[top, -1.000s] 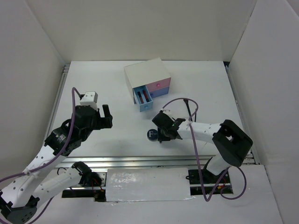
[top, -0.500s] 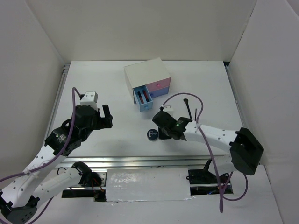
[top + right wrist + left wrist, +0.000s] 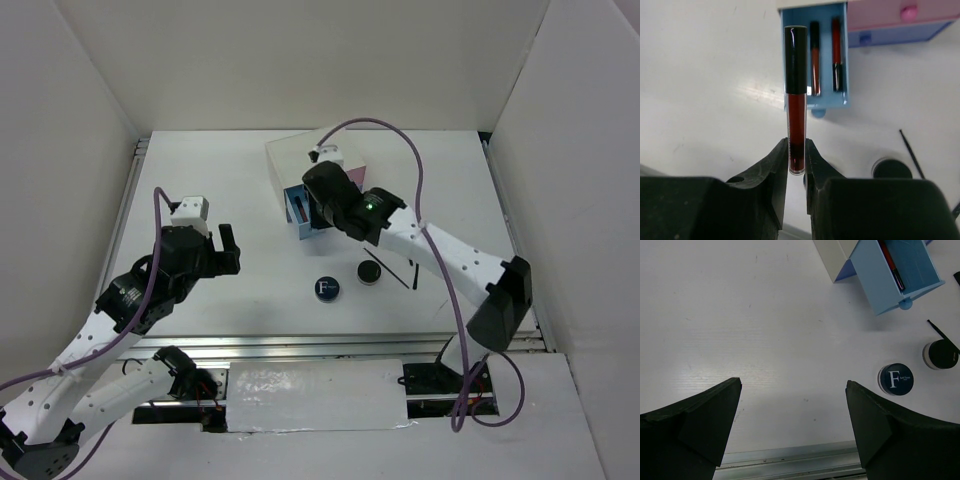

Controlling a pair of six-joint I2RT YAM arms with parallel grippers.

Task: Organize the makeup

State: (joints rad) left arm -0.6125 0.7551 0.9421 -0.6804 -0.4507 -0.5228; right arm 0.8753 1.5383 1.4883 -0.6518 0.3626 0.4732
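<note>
Placement of the tube (image 3: 796, 110) looks to be the step in hand. The right tool (image 3: 796, 150) is clamped on the tube's lower end, with the black cap pointing toward the open blue drawer (image 3: 826, 75) of the box (image 3: 300, 152). In the wrist view the cap overlaps the drawer's left wall, and two similar tubes (image 3: 836, 50) lie lengthwise inside to its right. How high the tube hangs above the drawer cannot be told.

To do this well, I would keep the tube parallel to the other tubes and shift it a little right, so it sits over the free lane and not on the wall. It is pinched only at one end and could pivot, so a slow descent is wise. Letting go close to the drawer floor should keep the round body from bouncing or rolling, and the fingers should stay clear of the drawer's front.

The left tool (image 3: 792, 390) has its fingers apart and empty over the tabletop (image 3: 740, 315). The compact (image 3: 895, 379), jar (image 3: 940, 354) and brush (image 3: 938, 330) lie near the drawer's front.
</note>
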